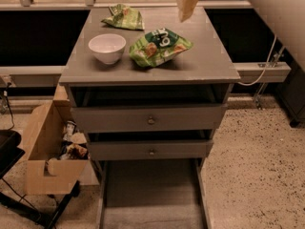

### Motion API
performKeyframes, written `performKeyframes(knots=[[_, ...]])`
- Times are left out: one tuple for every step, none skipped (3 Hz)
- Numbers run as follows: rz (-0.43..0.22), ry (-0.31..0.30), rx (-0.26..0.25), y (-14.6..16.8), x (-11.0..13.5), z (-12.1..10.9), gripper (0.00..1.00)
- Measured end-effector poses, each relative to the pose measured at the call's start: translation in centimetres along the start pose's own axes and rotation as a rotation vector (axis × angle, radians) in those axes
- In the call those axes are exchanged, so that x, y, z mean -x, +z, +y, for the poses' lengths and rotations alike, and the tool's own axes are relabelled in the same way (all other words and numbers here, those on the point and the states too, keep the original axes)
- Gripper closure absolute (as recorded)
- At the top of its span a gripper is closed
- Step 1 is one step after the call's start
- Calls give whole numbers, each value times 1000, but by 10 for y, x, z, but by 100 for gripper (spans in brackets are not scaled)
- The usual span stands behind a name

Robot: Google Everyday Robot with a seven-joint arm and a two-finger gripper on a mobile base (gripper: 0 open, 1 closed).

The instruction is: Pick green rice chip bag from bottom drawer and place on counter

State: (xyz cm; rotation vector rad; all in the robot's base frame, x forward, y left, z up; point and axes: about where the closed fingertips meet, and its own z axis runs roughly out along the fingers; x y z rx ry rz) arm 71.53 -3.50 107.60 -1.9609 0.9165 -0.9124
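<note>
The green rice chip bag (159, 46) lies flat on the counter (209, 56), right of centre, with its dark green patch and white lettering facing up. My gripper (187, 4) hangs at the top edge of the camera view, above the back of the counter and clear of the bag; only its tan tip shows, and the pale arm runs off to the upper right. The bottom drawer (151, 190) is pulled out at floor level, and its flat grey floor is bare.
A white bowl (107, 47) stands on the counter left of the bag. A paler green bag (125, 17) lies at the back. Two shallower knobbed drawers (151, 120) stand slightly ajar. A cardboard box (47, 151) of items sits on the floor at left.
</note>
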Motion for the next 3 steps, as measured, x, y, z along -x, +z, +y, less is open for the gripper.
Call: performKeyframes(knots=[[220,49,-25,-70,-55,-5,0],[438,81,55,-118,-105,58,0],[460,137,58,-118,-107,69,0]])
